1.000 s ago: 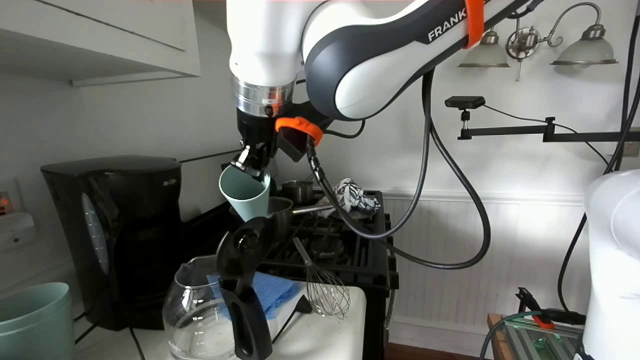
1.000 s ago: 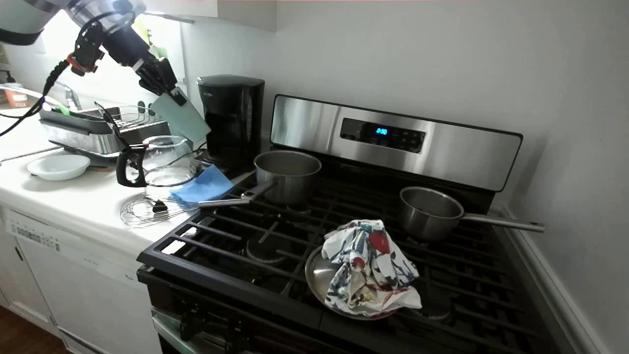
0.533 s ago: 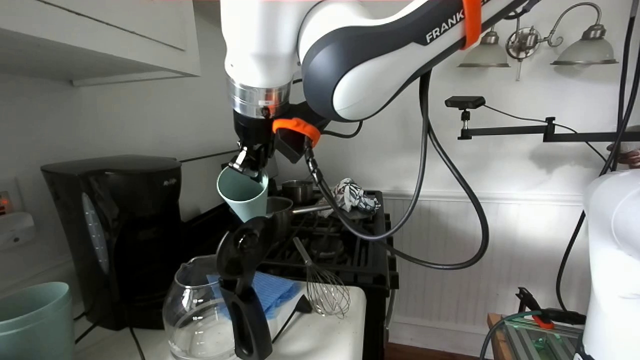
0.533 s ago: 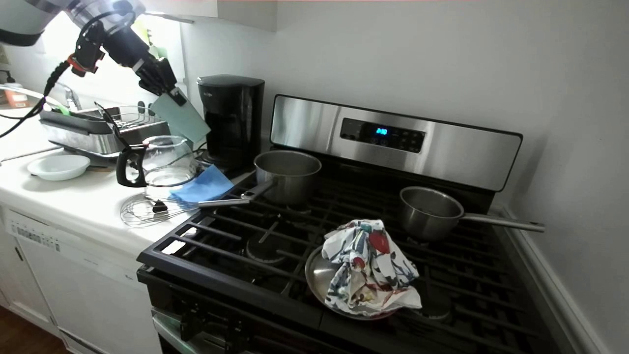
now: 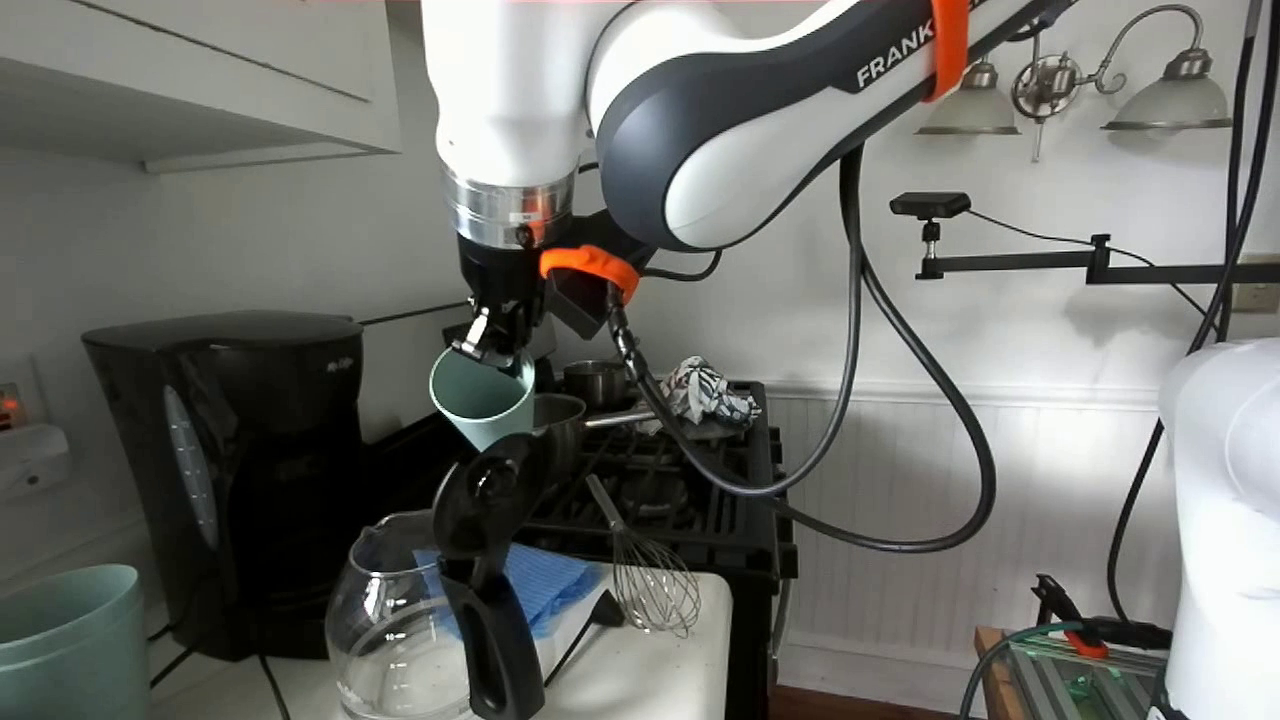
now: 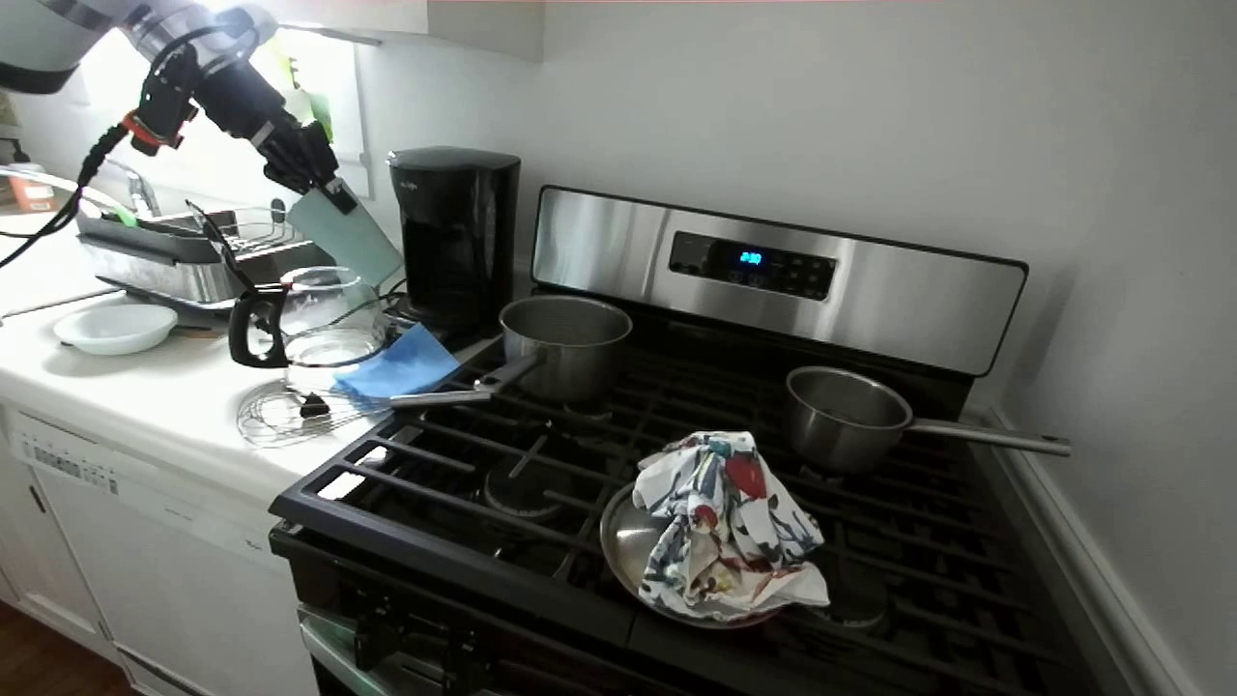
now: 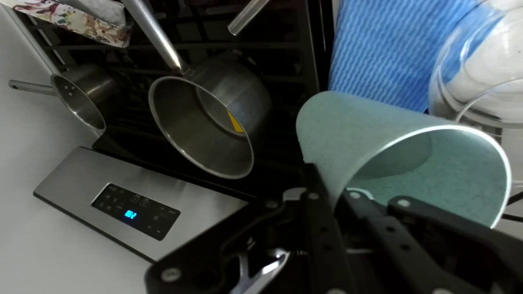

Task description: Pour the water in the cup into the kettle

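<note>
My gripper (image 7: 333,194) is shut on the rim of the pale teal cup (image 7: 351,122), one finger outside the wall and one inside. The cup is tilted well over in the air, mouth facing the camera in an exterior view (image 5: 500,415). Whether water lies inside cannot be seen. A clear glass carafe (image 5: 385,625) with a black handle (image 5: 500,640) and raised black lid stands on the counter, near and below the cup. Whether this carafe is the kettle I cannot tell; no other kettle shows. The cup appears behind the carafe in both exterior views.
A black coffee maker (image 5: 240,470) stands close by, with a larger teal container (image 5: 75,640) in front. A blue cloth (image 6: 401,362) and whisk (image 5: 655,590) lie beside the carafe. The stove holds pots (image 6: 570,353) and a towel-covered pan (image 6: 628,551). A dish rack (image 6: 193,271) sits behind.
My gripper and the cup have shifted slightly left and down in both exterior views, the cup still held and tilted. The carafe and everything on the counter have stayed put.
</note>
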You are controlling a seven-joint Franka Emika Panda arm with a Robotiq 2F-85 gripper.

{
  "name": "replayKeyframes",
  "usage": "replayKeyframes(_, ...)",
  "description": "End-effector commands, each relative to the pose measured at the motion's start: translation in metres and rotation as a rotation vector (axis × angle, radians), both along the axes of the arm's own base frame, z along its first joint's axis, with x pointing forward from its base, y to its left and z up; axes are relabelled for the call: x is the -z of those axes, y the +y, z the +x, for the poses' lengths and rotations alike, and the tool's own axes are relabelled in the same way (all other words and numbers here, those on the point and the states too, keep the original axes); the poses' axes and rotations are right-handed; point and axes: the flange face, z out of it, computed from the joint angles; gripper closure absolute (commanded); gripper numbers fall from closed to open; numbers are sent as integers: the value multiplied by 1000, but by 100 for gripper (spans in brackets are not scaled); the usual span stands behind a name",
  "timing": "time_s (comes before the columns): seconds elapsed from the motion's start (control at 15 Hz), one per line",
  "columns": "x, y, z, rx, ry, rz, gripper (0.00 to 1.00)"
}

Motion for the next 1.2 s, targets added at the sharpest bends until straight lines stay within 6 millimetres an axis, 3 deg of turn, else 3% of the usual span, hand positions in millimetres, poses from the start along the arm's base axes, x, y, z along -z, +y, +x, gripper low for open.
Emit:
replayKeyframes(0.0,-3,19,12,-1,-4,-66,99)
replayKeyframes(1.13,7,85,31,-4,-5,-394,99)
